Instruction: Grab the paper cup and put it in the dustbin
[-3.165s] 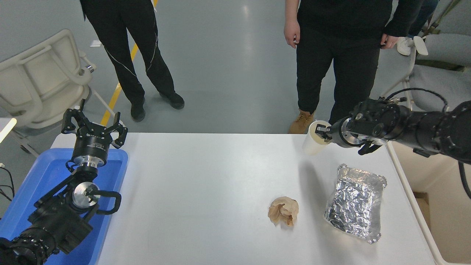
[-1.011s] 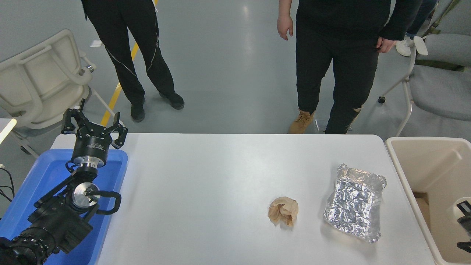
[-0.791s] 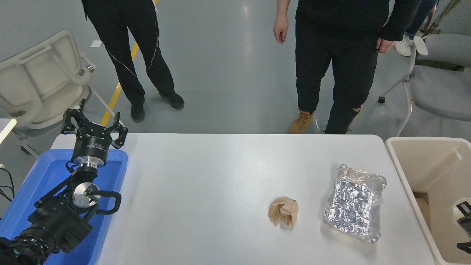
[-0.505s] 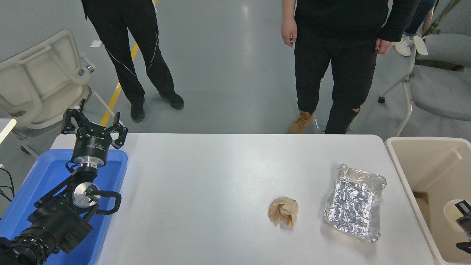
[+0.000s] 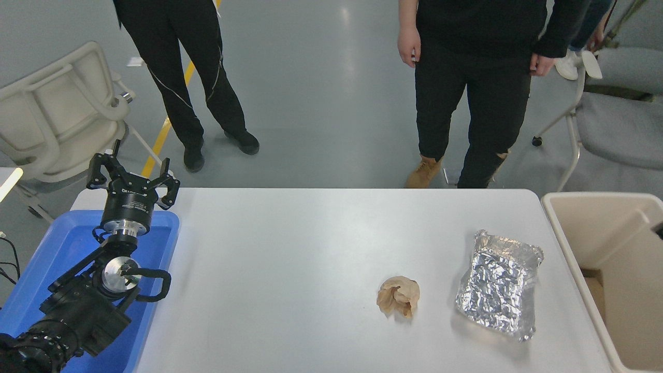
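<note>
From the head view, we're looking down on our left gripper [image 5: 132, 175], parked over the blue tray [image 5: 158, 243] with its fingers spread apart. Only a tip of our right gripper is showing, at the right edge. The paper cup isn't visible anywhere; the dustbin [image 5: 582, 198] is sitting just off the white table [image 5: 290, 274], beside the foil tray [image 5: 498, 284] and brown paper ball [image 5: 398, 296].

The white table [image 5: 290, 269] bears a crumpled brown paper ball [image 5: 398, 296]; beside it, a silver foil tray [image 5: 498, 284].
</note>
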Controlling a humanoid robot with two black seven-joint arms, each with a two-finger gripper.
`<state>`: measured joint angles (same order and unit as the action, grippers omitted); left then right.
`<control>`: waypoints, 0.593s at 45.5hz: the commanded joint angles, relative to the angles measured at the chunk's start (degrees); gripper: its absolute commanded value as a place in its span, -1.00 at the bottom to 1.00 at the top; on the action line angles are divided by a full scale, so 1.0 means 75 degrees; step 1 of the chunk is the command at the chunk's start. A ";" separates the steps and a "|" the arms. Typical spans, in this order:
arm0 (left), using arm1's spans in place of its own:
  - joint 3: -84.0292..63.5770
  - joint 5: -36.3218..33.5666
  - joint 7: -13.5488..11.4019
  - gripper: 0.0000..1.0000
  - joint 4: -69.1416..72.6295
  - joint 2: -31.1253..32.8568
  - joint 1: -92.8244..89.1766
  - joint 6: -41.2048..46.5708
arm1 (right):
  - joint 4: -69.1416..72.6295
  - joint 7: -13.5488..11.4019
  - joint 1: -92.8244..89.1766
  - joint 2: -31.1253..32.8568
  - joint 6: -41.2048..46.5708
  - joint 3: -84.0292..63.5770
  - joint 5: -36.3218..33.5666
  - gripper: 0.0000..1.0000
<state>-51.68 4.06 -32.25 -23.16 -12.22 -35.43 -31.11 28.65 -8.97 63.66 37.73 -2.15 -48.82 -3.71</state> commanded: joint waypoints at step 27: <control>0.0000 -0.0003 0.0000 0.98 -0.0006 0.0001 0.0001 0.0000 | 0.4429 -0.0034 0.8855 0.0196 0.5747 -0.2432 0.0425 1.00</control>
<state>-51.68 4.03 -32.25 -23.16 -12.22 -35.42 -31.11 50.68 -9.10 115.87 39.66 29.43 -65.86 -1.53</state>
